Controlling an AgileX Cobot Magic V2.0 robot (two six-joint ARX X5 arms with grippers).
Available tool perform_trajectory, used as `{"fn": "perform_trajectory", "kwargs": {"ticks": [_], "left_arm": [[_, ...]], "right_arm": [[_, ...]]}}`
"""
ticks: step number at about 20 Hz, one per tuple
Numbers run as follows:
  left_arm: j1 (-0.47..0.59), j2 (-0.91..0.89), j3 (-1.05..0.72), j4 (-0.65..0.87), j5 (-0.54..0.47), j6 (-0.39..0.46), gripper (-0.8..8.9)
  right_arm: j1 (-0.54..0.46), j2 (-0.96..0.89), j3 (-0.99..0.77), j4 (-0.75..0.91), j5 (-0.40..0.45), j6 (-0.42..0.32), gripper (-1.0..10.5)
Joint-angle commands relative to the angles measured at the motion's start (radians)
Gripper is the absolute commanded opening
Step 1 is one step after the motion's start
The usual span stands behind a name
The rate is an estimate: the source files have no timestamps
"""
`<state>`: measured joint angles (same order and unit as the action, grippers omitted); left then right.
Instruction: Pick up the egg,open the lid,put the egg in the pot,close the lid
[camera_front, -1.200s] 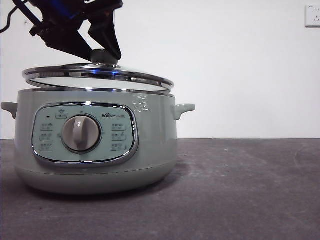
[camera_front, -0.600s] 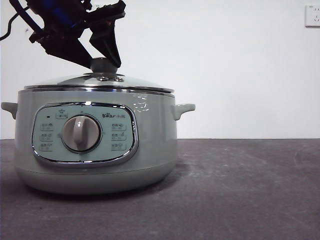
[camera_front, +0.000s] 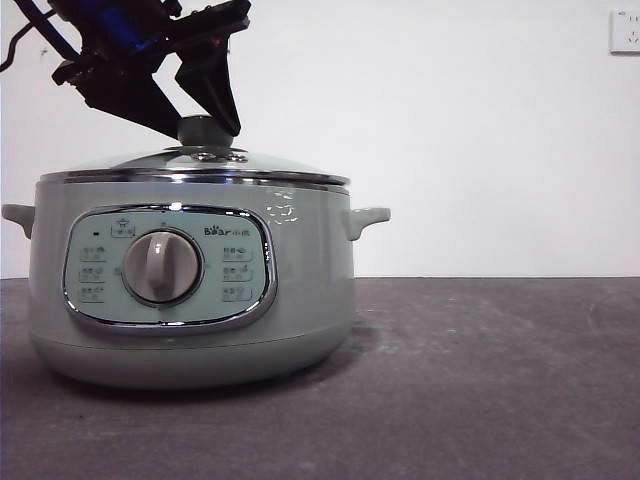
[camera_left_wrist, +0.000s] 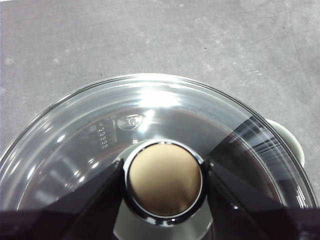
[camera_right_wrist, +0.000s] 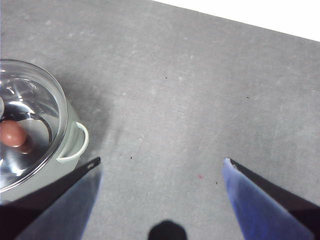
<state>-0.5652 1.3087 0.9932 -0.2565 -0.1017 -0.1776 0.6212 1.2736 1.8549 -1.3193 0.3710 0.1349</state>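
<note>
Fingers of the left gripper (camera_left_wrist: 164, 175) are seen spread to either side of the knob (camera_left_wrist: 165, 180) of the lid (camera_left_wrist: 75, 145), one dark jaw close on each flank; in the left wrist view whether the pads actually press the knob cannot be told, and the jaw bases are cut off by the frame edge. In the front view the same gripper (camera_front: 205, 120) is seen coming down from the upper corner, its two black fingers straddling the pale green knob (camera_front: 204, 131), the arm behind them dark and partly cropped. The lid (camera_front: 195, 170) is seated level on the rim of the pot (camera_front: 300, 290), which stands on the grey table (camera_front: 480, 380) with its dial (camera_front: 160, 267) facing the camera.

The egg (camera_right_wrist: 12, 133) is shown only in the right wrist view, as a small reddish-brown oval inside the pot (camera_right_wrist: 70, 145), seen through the glass of the lid (camera_right_wrist: 35, 105); it is hidden by the pot wall from the front. The right gripper (camera_right_wrist: 162, 170) is held well apart from the pot over bare table (camera_right_wrist: 200, 90), its jaws wide apart and holding nothing, the fingertips blurred bluish
</note>
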Motion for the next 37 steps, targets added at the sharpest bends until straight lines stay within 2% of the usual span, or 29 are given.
{"fn": "perform_trajectory", "kwargs": {"ticks": [1,12,13,16,17,22,25,29,32,33,36,37], "left_arm": [[-0.005,0.014,-0.018,-0.048,0.002,-0.01,-0.09],[-0.005,0.01,-0.001,-0.087,0.003,-0.005,0.04],[-0.005,0.01,0.005,-0.089,0.003,-0.005,0.43],[-0.005,0.01,0.02,-0.08,0.002,-0.005,3.48],[-0.005,0.01,0.025,-0.073,0.002,-0.005,3.85],[-0.002,-0.001,0.083,-0.051,-0.002,-0.002,3.85],[-0.009,-0.062,0.109,-0.052,0.001,0.009,3.82],[-0.019,-0.207,0.109,-0.129,0.001,0.048,3.77],[-0.019,-0.317,0.109,-0.202,-0.001,0.063,3.71],[-0.019,-0.343,0.109,-0.221,-0.003,0.08,3.37],[-0.019,-0.399,0.109,-0.301,-0.004,0.13,0.19],[-0.019,-0.408,0.106,-0.321,-0.008,0.13,-0.12]], "right_arm": [[0.0,-0.002,0.0,0.006,0.005,0.008,4.1],[0.0,-0.002,0.0,0.007,0.005,0.008,4.1],[0.0,-0.002,0.0,0.007,0.005,0.008,4.1],[0.0,-0.002,0.0,0.007,0.005,0.011,4.1],[0.0,-0.002,0.0,0.007,0.005,0.011,4.1],[0.001,-0.002,-0.001,0.038,0.005,0.014,4.1],[0.002,-0.012,-0.025,0.066,0.002,0.012,4.1],[0.011,-0.093,-0.23,0.201,-0.005,0.002,3.9],[0.011,-0.196,-0.454,0.356,-0.006,-0.002,1.8],[0.011,-0.224,-0.513,0.396,-0.006,-0.002,1.2],[0.011,-0.305,-0.678,0.498,-0.009,-0.002,-0.1],[0.011,-0.324,-0.716,0.522,-0.027,-0.005,-0.1]]}}
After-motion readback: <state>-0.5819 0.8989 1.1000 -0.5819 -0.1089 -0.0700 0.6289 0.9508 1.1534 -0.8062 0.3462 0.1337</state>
